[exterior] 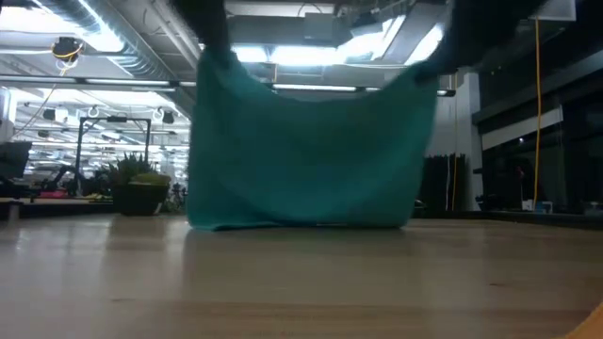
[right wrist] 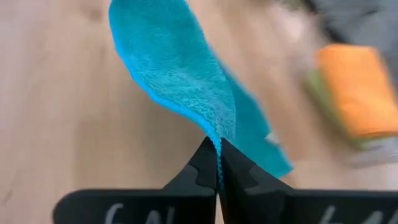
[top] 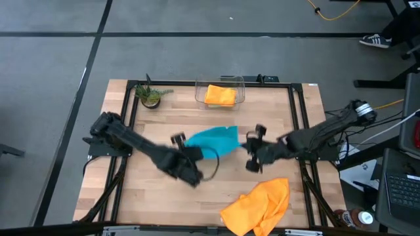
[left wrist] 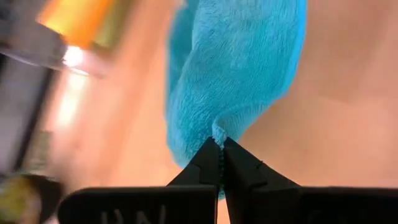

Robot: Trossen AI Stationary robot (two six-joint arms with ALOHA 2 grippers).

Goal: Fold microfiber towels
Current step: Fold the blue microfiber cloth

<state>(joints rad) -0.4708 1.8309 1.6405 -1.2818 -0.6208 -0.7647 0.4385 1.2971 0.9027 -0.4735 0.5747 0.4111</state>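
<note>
Teal blue microfiber towel hangs over the middle of the light wooden table, held up between both arms. Low view: the towel drapes down like a sheet from two raised top corners, its bottom edge touching the tabletop. Left gripper sits at the towel's left side in the high view; left wrist view shows its two dark fingers pressed together on a pinched bit of teal edge. Right gripper is at the towel's right side; right wrist view shows the same thing, fingers clamped tight on a thin teal edge, cloth trailing away above the wood. So both grippers are closed and gripping the teal towel, one on each side.

Loose orange microfiber towel lies crumpled at the near right part of the table, reaching the table edge, well apart from the teal one. Folded orange towel sits inside the clear plastic bin at the far middle edge of the table. Right wrist view shows that orange fold blurred, with a strip of lime green cloth just under it; can't tell more about the green one. Small green potted plant stands at the far left corner of the table, left of the bin; it also shows at the left in the low view. Black metal frame runs around the tabletop.
</note>
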